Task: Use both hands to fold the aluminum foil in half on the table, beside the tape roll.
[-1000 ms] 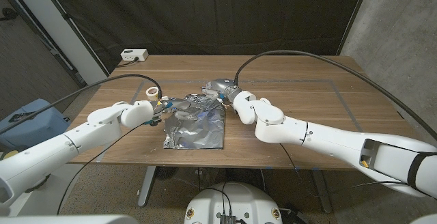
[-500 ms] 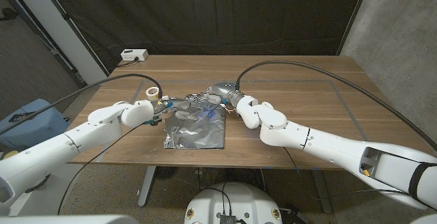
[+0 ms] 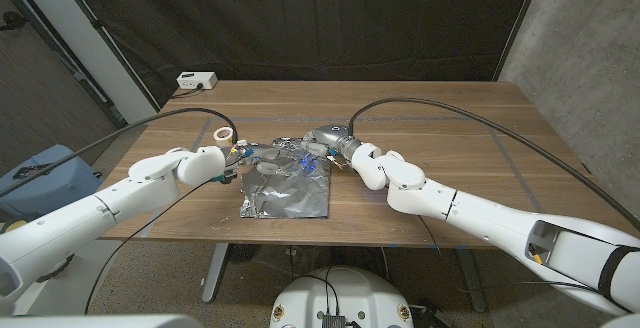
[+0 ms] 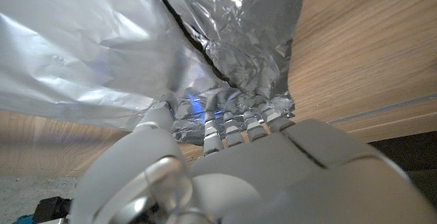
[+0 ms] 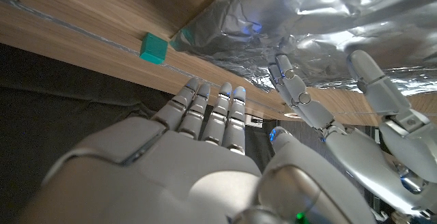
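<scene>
Crinkled aluminum foil (image 3: 286,190), unprinted, held down by left hand (image 3: 222,161).

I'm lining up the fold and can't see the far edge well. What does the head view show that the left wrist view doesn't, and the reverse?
Head view alone: the tape roll beside the aluminum foil, the right robot hand at the foil's far edge, and a white box near the table's back edge.

Left wrist view alone: a close look at the left robot hand's fingers tucked into crumpled foil.

Shared: the foil, the wooden table, the left robot hand.
</scene>
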Robot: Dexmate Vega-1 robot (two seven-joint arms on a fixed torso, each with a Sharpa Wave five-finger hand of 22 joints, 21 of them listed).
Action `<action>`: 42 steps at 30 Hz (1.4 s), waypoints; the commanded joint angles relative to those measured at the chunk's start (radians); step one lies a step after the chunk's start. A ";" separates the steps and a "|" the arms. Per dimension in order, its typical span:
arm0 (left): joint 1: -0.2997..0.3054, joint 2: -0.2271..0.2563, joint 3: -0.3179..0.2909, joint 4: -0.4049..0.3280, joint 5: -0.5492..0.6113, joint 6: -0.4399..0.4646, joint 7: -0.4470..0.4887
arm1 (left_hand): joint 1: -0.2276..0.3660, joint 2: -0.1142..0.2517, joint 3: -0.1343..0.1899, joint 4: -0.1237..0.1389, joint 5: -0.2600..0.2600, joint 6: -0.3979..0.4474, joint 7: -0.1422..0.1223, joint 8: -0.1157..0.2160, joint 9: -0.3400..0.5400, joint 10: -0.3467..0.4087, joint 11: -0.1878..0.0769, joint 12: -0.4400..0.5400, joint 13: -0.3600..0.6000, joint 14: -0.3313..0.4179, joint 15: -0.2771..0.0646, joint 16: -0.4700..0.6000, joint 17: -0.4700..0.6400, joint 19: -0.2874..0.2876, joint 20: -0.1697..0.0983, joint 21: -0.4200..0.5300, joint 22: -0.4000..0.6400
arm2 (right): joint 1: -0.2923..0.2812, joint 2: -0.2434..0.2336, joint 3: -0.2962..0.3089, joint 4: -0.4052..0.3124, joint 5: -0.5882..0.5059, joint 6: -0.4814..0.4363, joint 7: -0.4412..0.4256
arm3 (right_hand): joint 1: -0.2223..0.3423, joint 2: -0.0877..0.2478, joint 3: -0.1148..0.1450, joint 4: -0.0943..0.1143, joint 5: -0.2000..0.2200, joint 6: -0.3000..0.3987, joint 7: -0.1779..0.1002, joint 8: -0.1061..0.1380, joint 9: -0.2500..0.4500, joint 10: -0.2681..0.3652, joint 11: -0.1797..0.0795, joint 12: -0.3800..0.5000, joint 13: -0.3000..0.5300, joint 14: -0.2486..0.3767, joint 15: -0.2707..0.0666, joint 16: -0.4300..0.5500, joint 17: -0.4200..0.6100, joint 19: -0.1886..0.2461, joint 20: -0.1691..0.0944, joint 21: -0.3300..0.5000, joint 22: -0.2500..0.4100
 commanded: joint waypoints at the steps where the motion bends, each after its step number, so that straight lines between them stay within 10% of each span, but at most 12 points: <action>1: -0.003 -0.002 -0.001 0.003 -0.013 -0.003 -0.004 | 0.003 0.004 0.001 -0.006 0.004 0.009 0.002 0.007 0.002 0.006 -0.004 0.000 0.003 0.009 -0.003 -0.001 0.001 0.008 0.000 0.000 0.003 | -0.025 0.006 0.034 0.065 -0.034 0.090 -0.017 | -0.018 0.032 -0.005 -0.001 -0.005 0.015 0.001 0.007 0.003 0.015 -0.001 0.005 0.002 0.015 0.002 0.007 0.001 0.018 -0.006 0.008 0.003; 42: -0.001 -0.006 0.001 -0.002 -0.026 0.009 -0.004 | 0.004 0.004 -0.002 -0.006 0.004 0.009 0.000 0.007 0.002 0.007 -0.002 -0.002 0.003 0.010 -0.002 -0.001 0.002 0.010 -0.001 0.000 0.003 | -0.041 -0.002 0.072 0.160 -0.037 0.269 -0.064 | -0.090 0.027 -0.012 -0.011 -0.006 0.030 0.009 0.005 0.003 0.031 0.010 0.001 0.003 0.052 -0.024 0.014 -0.014 0.076 -0.021 0.020 -0.002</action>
